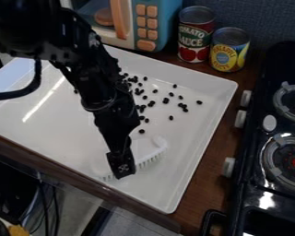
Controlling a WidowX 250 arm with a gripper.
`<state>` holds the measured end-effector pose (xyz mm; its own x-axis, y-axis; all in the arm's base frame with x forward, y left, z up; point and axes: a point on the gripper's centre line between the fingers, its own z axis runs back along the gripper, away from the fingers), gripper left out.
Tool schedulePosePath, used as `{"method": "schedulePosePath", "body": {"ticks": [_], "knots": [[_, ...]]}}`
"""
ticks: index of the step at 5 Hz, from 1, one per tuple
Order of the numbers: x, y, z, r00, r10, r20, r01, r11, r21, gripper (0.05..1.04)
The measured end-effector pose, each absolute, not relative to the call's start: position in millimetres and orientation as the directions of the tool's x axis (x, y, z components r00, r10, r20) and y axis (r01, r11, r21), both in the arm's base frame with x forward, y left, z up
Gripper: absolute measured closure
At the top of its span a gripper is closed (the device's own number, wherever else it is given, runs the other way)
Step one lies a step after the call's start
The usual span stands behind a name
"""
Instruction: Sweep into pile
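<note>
"How is the pincer [121, 171] placed?"

"It is held low over the white tray [196, 138], tilted, with its tip towards the near edge. Whether it is wide or narrow cannot be told."

"And what is met by it?"

"The white brush [151, 148] is crossed by its tip. The bristles are turned down to the tray, and the brush is spread to both sides of the pincer; whether it is gripped cannot be told."

"How much room is left around it?"

"Little towards the view's bottom: the tray's near edge is found just below the tip. More is given to the right, where bare tray is seen between the brush and the slanting right edge, and to the left, where a broad white stretch is shown."

"Where are the black beans [166, 100] found?"

"Above and to the right of the pincer, loosely scattered, some bunched beside the arm. The lowest is seen just above the brush."

"And further out?"

"Past the right edge, a strip of brown counter [206, 182] is followed by the black stove [270, 184]. Beyond the beans, two cans [195, 34] and a toy microwave [126, 34] are stood behind the tray."
</note>
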<state>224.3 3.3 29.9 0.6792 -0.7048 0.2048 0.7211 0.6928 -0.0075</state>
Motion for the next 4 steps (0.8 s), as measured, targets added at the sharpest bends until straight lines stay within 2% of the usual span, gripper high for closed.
{"method": "schedulePosePath", "body": {"ticks": [1,4], "knots": [[227,3,28,0.682,-0.696,0.223,0.715,0.699,-0.006,0.353],[237,1,27,0.692,-0.680,0.243,0.706,0.708,-0.028,0.363]]}}
